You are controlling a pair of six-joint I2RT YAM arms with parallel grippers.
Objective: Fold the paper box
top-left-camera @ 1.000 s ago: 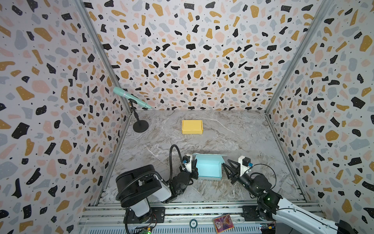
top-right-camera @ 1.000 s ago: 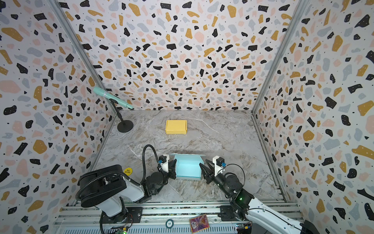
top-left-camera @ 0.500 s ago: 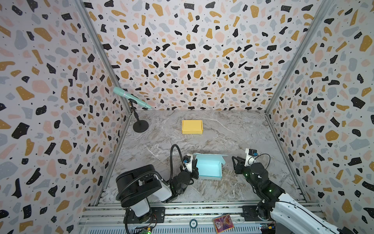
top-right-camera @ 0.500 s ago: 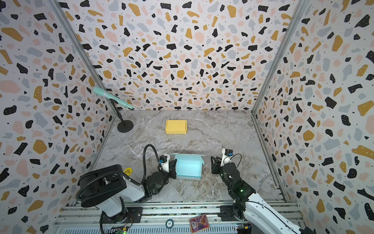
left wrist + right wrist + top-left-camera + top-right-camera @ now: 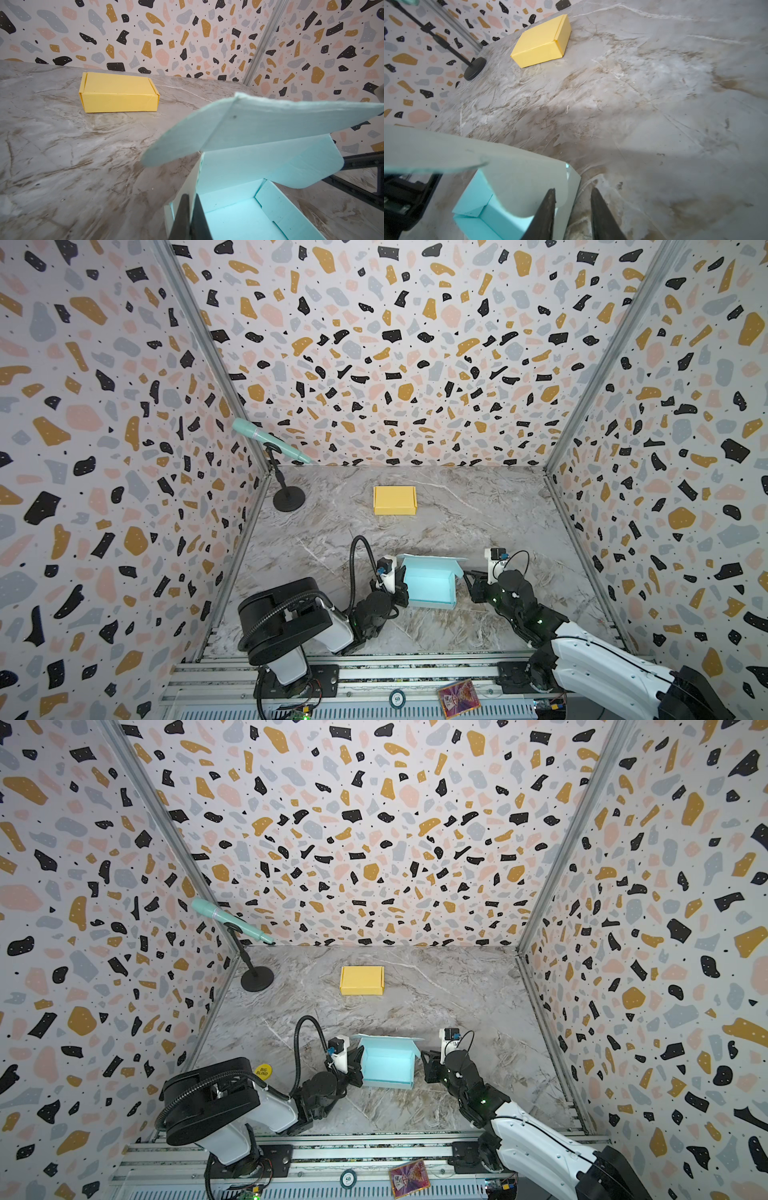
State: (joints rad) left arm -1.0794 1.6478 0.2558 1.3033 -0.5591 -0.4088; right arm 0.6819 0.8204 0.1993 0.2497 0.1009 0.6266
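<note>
The teal paper box sits at the front middle of the marble table, its lid raised and leaning toward the back. My left gripper is shut on the box's left side wall, one finger inside and one outside. At the box's right side, my right gripper stands open. Its fingers straddle the right wall with a gap on the outer side. The lid's rounded side flap hangs just over the inner finger.
A folded yellow box lies farther back in the middle. A teal microphone on a black stand stands in the back left corner. Patterned walls enclose three sides.
My right gripper drew back to the right of the box, then came in again over its right wall with the jaws narrower. The left gripper and the box stayed put.
</note>
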